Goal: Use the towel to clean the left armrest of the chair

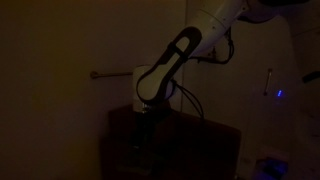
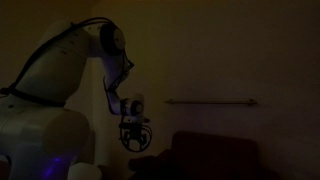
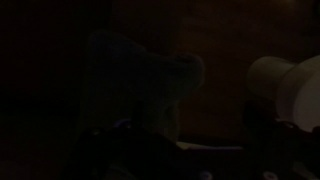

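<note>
Gripper (image 2: pixel 135 137) hovers in the gloom just above the chair (image 2: pixel 215 155), left armrest seemingly right beneath it but too dark to outline, jaws open, perhaps the towel (image 3: pixel 140 85) under them, so next it must lower and grasp; no writing legible.

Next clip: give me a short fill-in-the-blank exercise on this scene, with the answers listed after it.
The robot arm is ____ in colour. The thin rail is mounted on the ____. The gripper, close to the chair, points ____. The jaws are open but hard to see, because the room is too ____.
Missing words: white; wall; down; dark.
</note>
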Robot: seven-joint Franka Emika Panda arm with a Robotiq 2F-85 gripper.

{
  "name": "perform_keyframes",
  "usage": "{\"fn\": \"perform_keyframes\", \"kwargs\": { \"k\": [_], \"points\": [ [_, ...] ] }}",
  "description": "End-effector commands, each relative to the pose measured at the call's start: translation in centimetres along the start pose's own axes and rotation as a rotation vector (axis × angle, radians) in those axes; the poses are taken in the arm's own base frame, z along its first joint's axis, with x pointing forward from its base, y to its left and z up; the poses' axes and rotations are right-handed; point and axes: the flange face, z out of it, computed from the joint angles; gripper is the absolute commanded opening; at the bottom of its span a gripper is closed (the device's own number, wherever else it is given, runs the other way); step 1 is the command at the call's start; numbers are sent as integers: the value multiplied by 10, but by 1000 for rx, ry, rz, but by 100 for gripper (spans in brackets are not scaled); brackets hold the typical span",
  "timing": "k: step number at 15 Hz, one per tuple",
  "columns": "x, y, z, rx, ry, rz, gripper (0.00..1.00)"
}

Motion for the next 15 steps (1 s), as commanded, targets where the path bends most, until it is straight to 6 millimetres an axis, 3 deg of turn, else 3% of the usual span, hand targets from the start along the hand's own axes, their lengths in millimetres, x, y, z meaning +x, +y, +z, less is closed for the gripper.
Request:
{"fn": "perform_keyframes", "kwargs": {
  "k": [1, 6, 15],
  "points": [
    [6, 13, 13, -65, 21, 38, 100],
    [9, 14, 17, -48, 5, 23, 100],
    [53, 15, 64, -64, -20, -39, 100]
  ]
}}
